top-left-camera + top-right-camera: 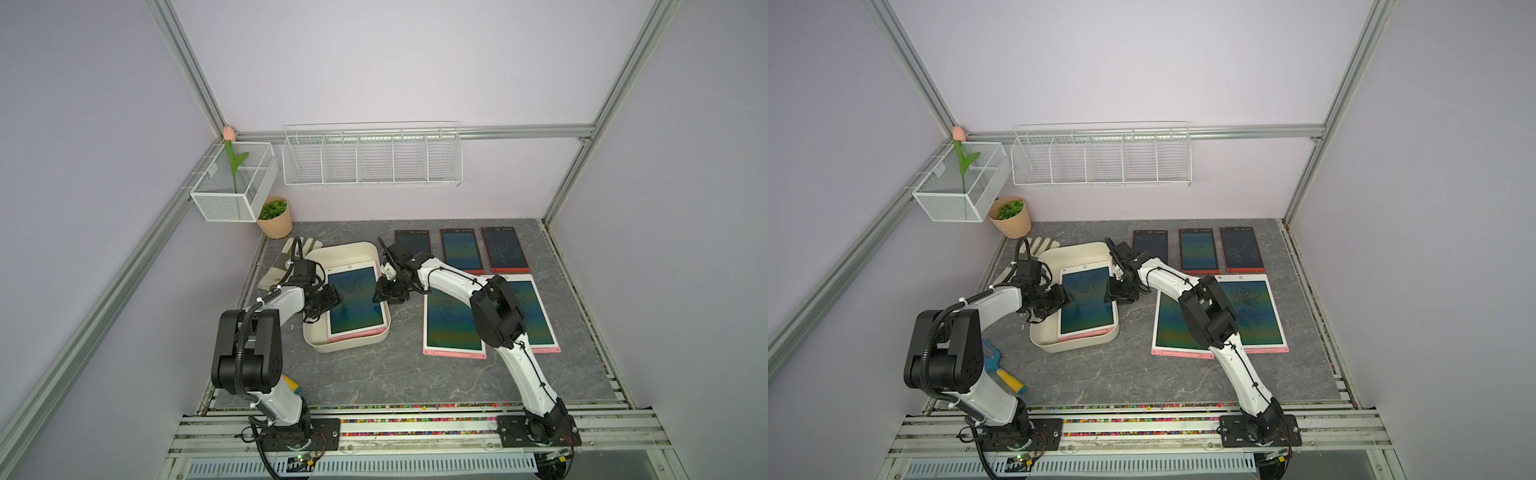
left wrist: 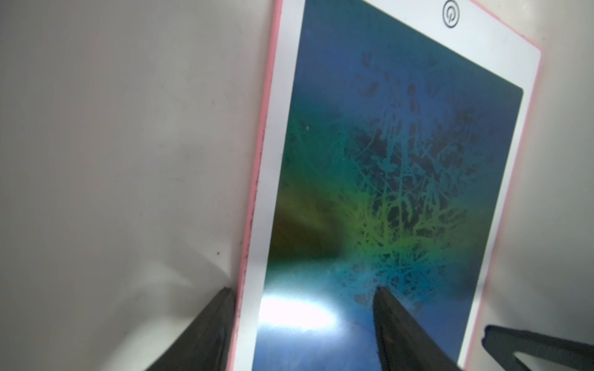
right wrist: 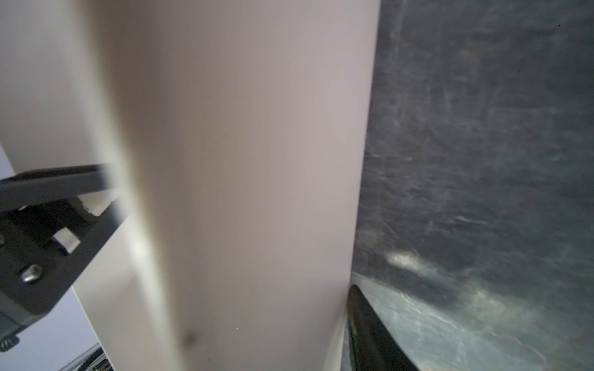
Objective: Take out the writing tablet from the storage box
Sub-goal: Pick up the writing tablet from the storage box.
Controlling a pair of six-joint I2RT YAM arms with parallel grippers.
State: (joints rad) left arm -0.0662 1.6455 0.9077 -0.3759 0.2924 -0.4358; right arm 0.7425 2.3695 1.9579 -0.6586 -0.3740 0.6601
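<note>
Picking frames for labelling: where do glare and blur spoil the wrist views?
Left wrist view: white glare on the writing tablet beside the left claw, scribbles sharp. Right wrist view: the storage box wall is a close blur, table smeared.

You see a cream box point(image 1: 345, 347), a pink-edged white tablet point(image 1: 357, 297) with a blue-green scribbled screen, and a grey veined desk point(image 1: 395, 374).

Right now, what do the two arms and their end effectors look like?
The left arm and right arm match: white link shells, bulky black joint housings, black base plates. A ribbed black hose follows the left, thin black cables the right. The left end effector and right end effector are black.
</note>
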